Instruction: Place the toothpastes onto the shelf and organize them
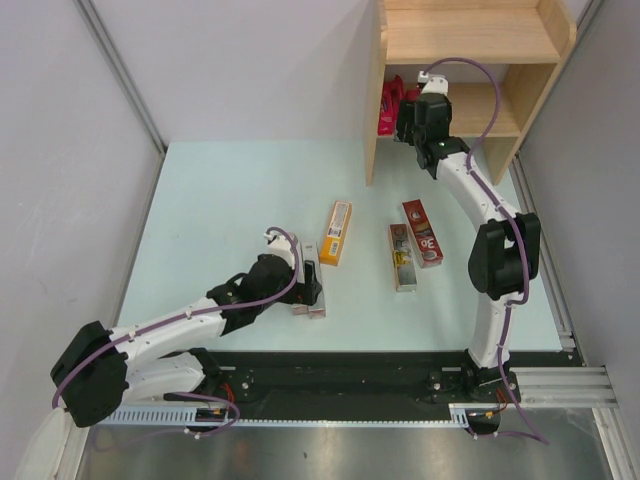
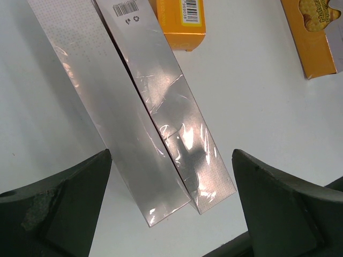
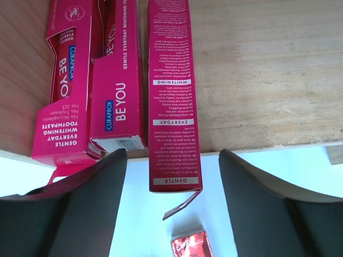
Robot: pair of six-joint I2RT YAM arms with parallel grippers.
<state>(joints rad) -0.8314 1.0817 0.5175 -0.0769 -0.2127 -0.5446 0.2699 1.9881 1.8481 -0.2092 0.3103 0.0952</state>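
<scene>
Since the pink carton (image 3: 171,80) overhangs the shelf (image 3: 268,75) edge between the wide-spread right tool (image 3: 172,156), push it in squarely beside the other pink cartons (image 3: 115,91). The left tool (image 2: 171,158), also wide, straddles two silver cartons (image 2: 177,123) on the surface (image 2: 262,118).

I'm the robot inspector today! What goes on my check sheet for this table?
Surface: pale green table, no spills seen.
Job's things: three pink cartons on the shelf's lower board, one overhanging its edge; two silver cartons, orange carton, dark red carton and gold-tan carton on the table.
Clutter: nothing seen.
Grippers: left gripper open, jaws either side of the silver pair; right gripper open, jaws either side of the overhanging pink carton.
Cables: purple cables along both arms.
Surroundings: grey walls.
</scene>
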